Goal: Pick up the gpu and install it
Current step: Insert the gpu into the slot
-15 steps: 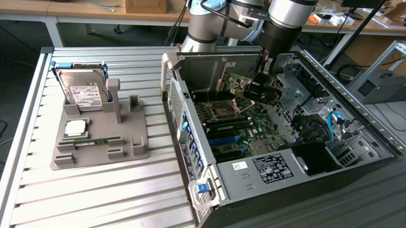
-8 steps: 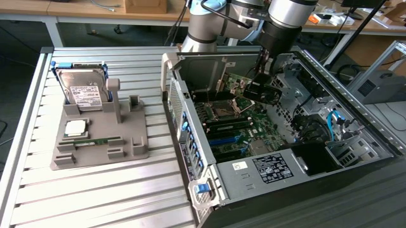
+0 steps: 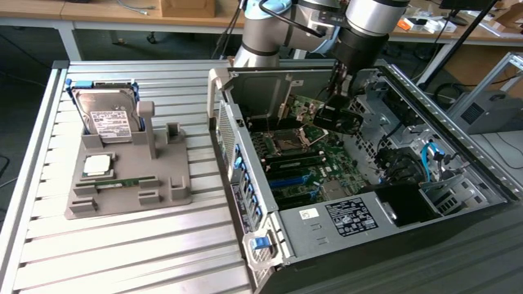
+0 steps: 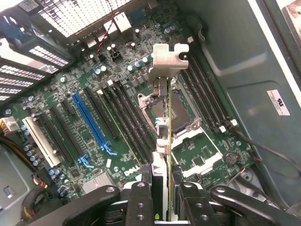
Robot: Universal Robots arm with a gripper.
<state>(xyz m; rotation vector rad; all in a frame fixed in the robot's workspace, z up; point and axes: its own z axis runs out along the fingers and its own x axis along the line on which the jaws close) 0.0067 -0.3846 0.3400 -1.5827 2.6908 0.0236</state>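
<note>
With the gripper (image 4: 165,178) clamped on the graphics card (image 4: 165,125), hold it upright, its edge at an angle to the blue slot (image 3: 286,181) at its seven o'clock in the exterior view.

A slatted metal table (image 3: 147,245) with raised rails along its edges carries everything. Toward the exterior view's left, a grey moulded holder plate (image 3: 176,187) lies flat on the slats, with bare slats all around it. Just beside it, toward the exterior view's right, an open computer case (image 3: 445,125) lies on its side, open face up. Its near side seems to rest on a darker surface (image 3: 457,263) - whether that belongs to the same table is unclear.
</note>
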